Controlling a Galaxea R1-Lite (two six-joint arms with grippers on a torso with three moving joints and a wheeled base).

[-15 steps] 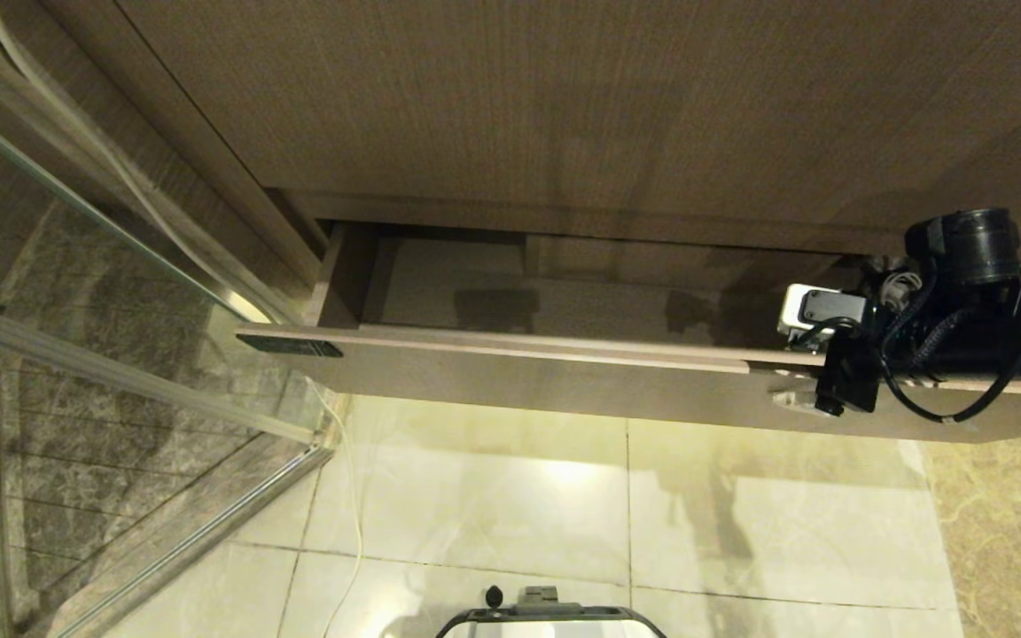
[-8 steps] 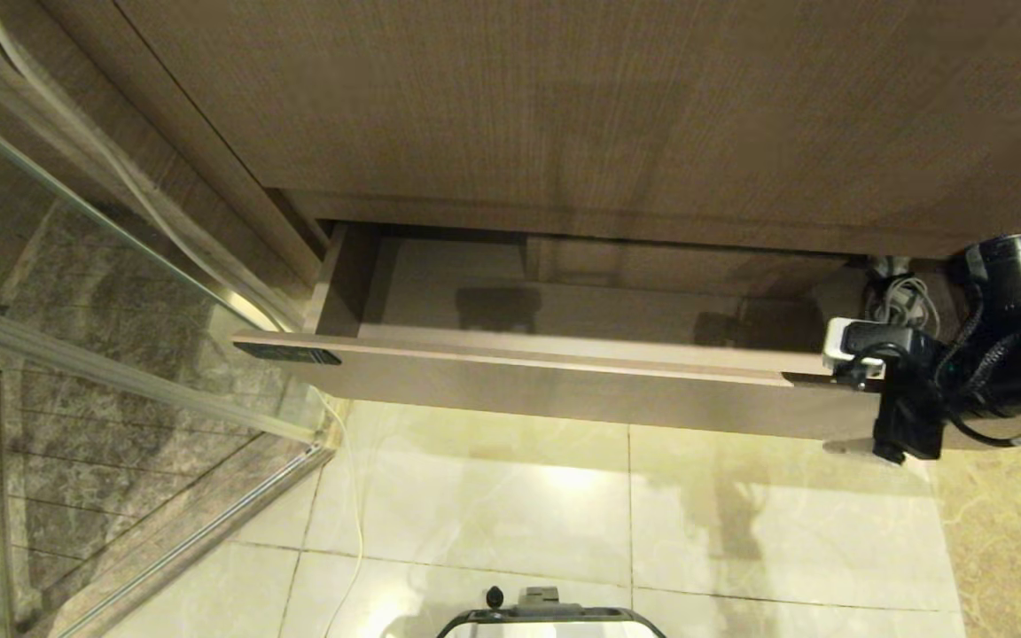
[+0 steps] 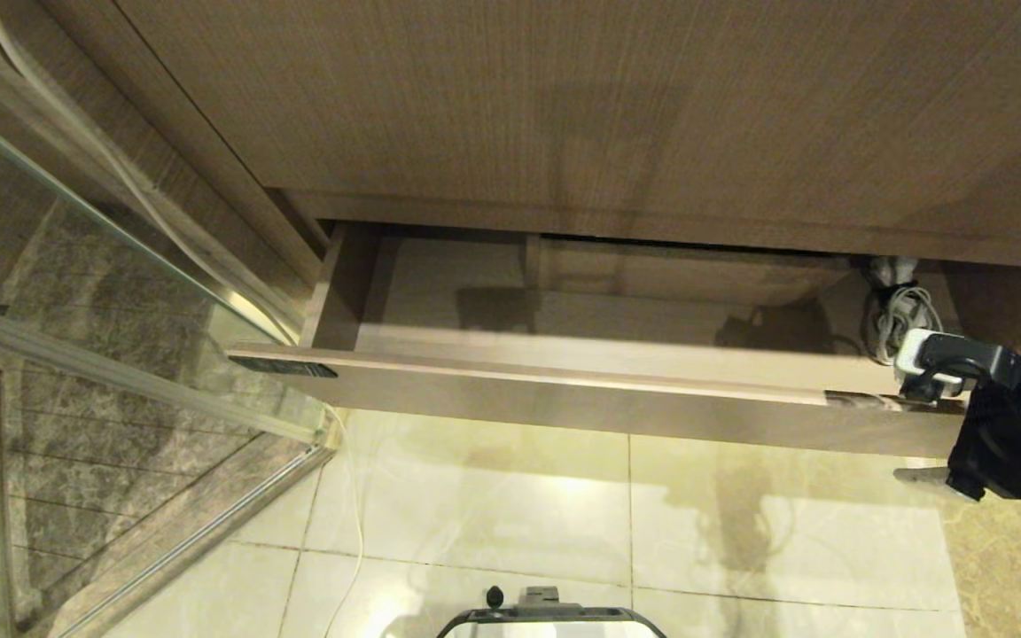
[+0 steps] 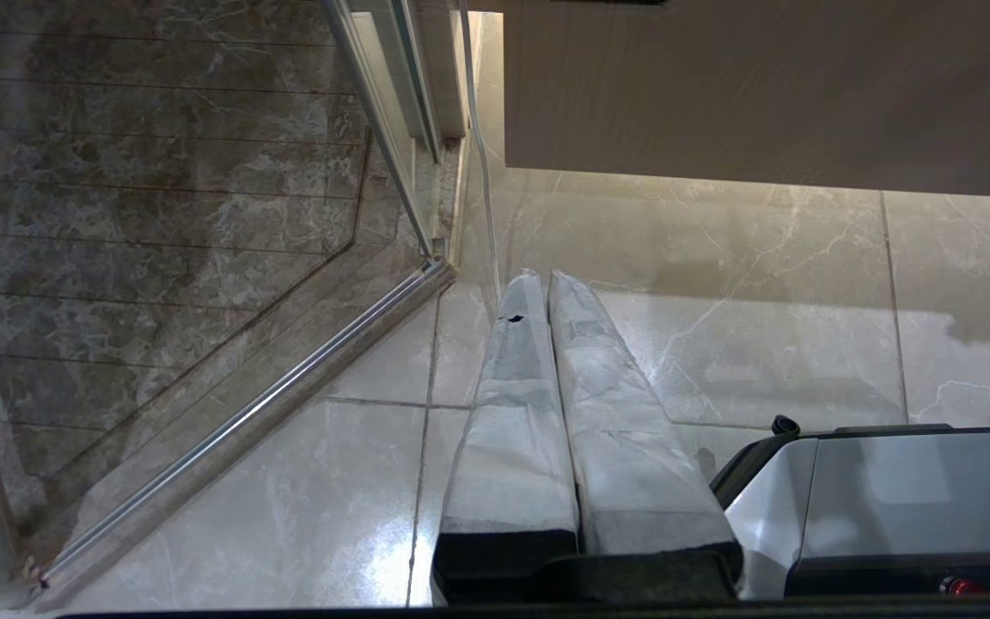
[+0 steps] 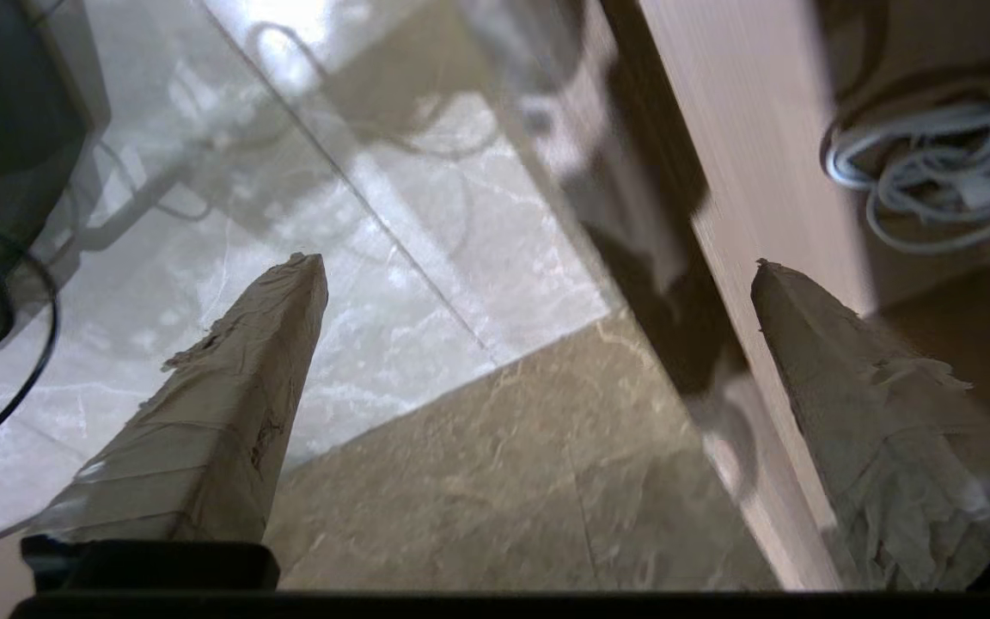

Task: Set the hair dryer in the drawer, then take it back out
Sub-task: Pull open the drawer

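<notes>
Drawer point(image 3: 564, 390) open; cord bundle point(image 3: 896, 319) inside, right end.

Right arm at the far right edge, left arm parked

Your right gripper point(image 5: 538, 284) sits at the right edge of the head view, mid-height, taped fingers point(image 5: 229, 413) spread wide with the drawer's front panel between them. Left gripper point(image 4: 546, 284) is tilted well over, fingers pressed together.
</notes>
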